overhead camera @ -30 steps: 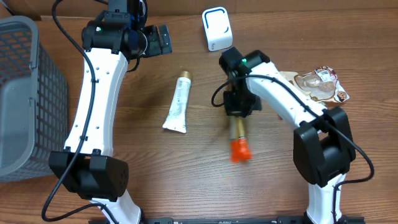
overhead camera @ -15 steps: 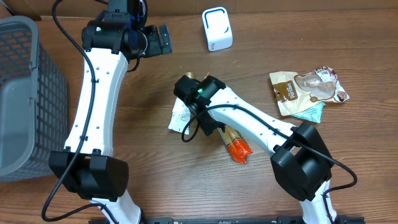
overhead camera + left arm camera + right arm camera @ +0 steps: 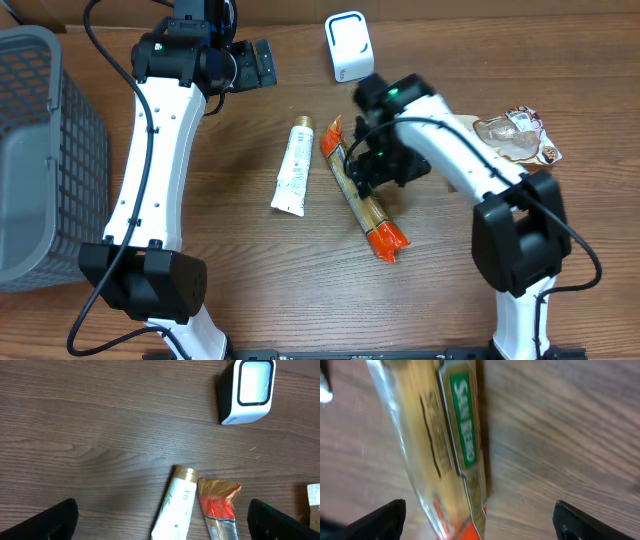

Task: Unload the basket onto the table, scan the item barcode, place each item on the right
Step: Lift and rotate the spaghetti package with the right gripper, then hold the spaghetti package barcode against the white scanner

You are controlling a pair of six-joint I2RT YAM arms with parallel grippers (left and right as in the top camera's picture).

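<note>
The long gold packet with orange ends (image 3: 372, 215) lies flat on the wooden table (image 3: 250, 290) just right of centre in the overhead view. It runs on a slant from an orange end near the middle of the frame down to the other orange end lower right. A white tube (image 3: 293, 168) lies just beside it on the left, with its gold cap pointing to the top of the frame. The two are close at their upper ends and apart lower down.

The right gripper (image 3: 374, 172) hangs over the upper half of the packet. In its own camera the fingers (image 3: 375, 520) sit at the bottom corners of the frame, spread wide. The packet (image 3: 450, 445) lies between them with a green label showing, and neither finger seems to touch it, so this gripper grips nothing.

The left gripper (image 3: 262, 62) is up near the top of the overhead frame, left of centre, well away from the packet. Its fingers (image 3: 45, 520) are also spread wide, with nothing between them.

The white scanner (image 3: 348, 45) stands at the top centre of the frame, above the packet and apart from it. A grey basket (image 3: 40, 150) fills the left edge, and some snack bags (image 3: 505, 140) lie at the right.
</note>
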